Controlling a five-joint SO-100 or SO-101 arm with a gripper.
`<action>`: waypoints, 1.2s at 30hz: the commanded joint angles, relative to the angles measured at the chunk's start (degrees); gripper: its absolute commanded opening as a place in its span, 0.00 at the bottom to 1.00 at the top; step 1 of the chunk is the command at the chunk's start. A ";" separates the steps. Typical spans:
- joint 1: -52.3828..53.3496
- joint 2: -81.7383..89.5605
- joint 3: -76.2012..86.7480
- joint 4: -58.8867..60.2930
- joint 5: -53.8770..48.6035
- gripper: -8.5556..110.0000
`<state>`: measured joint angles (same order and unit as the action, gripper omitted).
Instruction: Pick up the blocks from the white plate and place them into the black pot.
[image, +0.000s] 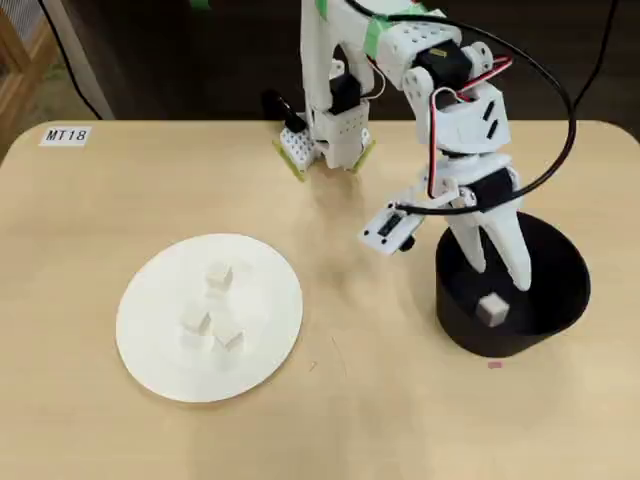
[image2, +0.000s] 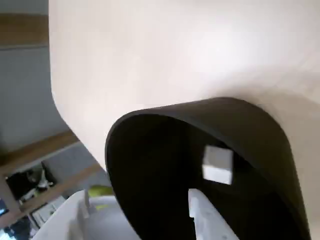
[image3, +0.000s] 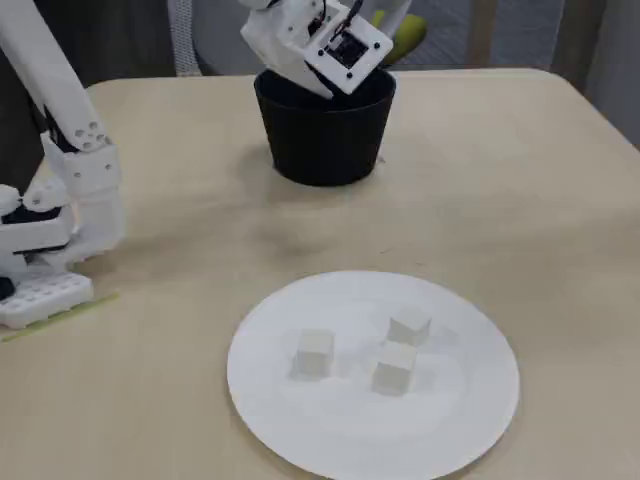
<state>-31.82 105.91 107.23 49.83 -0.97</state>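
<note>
One small white block (image: 491, 309) lies on the floor of the black pot (image: 560, 300), which stands near the right edge of the table (image: 400, 420) in the overhead view. Three more blocks (image: 219, 277) remain clustered at the middle of the white plate (image: 150, 340), toward the table's left half. The gripper (image: 498, 278) hangs inside the pot's mouth just above the lone block, fingers spread and holding nothing. A label reading "MT18" (image: 66, 135) marks the far left corner.
</note>
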 joint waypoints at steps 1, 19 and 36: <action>1.14 1.58 -3.43 1.58 -0.62 0.25; 46.05 -2.64 -22.85 38.67 -10.72 0.05; 56.51 -3.87 -8.00 19.78 -9.32 0.05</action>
<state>23.73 102.13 99.14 71.81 -12.30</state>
